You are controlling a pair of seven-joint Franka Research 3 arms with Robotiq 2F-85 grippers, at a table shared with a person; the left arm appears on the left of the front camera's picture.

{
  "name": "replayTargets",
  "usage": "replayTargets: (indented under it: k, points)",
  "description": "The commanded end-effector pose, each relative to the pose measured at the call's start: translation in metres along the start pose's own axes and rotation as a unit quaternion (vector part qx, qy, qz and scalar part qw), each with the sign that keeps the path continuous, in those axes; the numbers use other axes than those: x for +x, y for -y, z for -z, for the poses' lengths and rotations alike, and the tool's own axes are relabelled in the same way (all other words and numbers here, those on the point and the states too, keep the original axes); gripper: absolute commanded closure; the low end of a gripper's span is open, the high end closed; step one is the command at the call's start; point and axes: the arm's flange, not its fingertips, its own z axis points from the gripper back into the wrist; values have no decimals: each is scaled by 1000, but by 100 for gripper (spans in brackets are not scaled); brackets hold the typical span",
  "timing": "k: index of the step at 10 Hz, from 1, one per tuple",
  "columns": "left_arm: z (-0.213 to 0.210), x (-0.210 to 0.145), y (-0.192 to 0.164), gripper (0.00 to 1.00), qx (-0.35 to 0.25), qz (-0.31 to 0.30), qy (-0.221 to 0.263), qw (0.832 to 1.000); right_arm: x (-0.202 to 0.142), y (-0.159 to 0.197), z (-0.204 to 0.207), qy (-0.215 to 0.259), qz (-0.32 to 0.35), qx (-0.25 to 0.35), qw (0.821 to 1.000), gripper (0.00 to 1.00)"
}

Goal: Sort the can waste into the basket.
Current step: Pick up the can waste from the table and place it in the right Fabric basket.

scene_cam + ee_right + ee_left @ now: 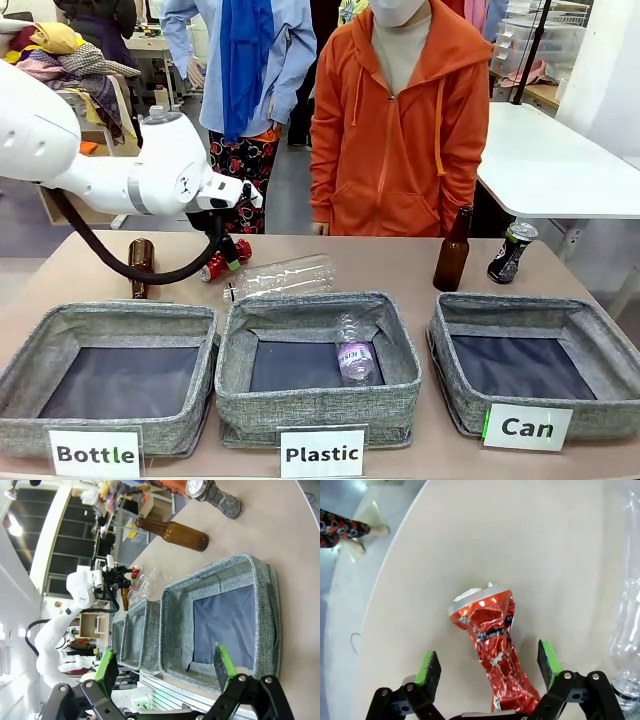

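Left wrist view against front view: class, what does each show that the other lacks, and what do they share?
Left wrist view: the red can's creases and silver top close up, with the green pads standing either side of it, not closed on it. Front view: the Bottle basket, the Plastic basket, the Can basket, the black can upright beside a standing brown bottle, and a person in an orange hoodie. Shared: the red can lying on the table, the open left pincer at it, and the clear plastic bottle alongside.
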Motion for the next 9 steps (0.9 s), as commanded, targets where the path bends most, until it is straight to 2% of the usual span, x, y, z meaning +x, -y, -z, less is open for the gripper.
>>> replayTargets:
  k: [1,3,4,5,6,7,9]
  points:
    - [-3,4,-9,0,-6,-2,-8,1000,4,1,0,9,-11,11,1000,0]
    - [-2,3,-8,0,-8,-5,-15,1000,4,1,0,9,-11,11,1000,0]
    - [-1,3,-9,12,-6,-5,-18,1000,4,1,0,9,-11,11,1000,0]
    - [0,2,-9,59,-3,-5,-26,1000,4,1,0,9,-11,11,1000,0]
    - [0,2,-9,70,-5,-4,-26,1000,4,1,0,9,-11,11,1000,0]
    - [0,3,-9,100,-4,-8,-27,1000,4,1,0,9,-11,11,1000,0]
    - [0,2,-8,100,-4,-11,-27,1000,4,1,0,9,-11,11,1000,0]
